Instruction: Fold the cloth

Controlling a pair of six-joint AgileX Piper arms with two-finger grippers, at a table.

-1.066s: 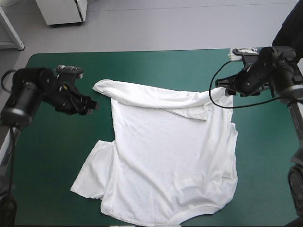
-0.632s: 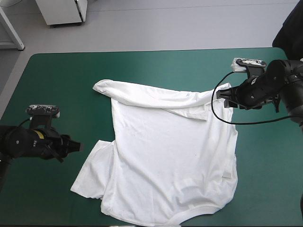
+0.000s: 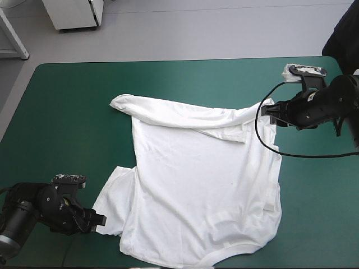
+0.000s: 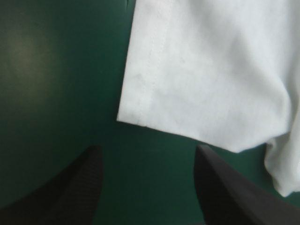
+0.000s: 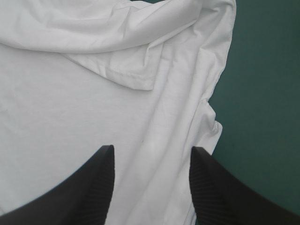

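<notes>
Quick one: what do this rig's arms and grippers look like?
Both the left arm and the right arm are black, with chunky rounded joints. The left gripper and the right gripper each have two broad black fingers, fin-curved, wide-based, tapering, finely ribbed.

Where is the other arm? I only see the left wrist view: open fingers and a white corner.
Observer: The right gripper is over the T-shirt's far right corner, its fingers open.
Operator: What's my white corner?
Observer: The sleeve on the near left side; the left gripper sits just beside it.
Operator: Is the shirt flat?
Observer: Mostly spread flat, with the far edge rumpled and folded over.
</notes>
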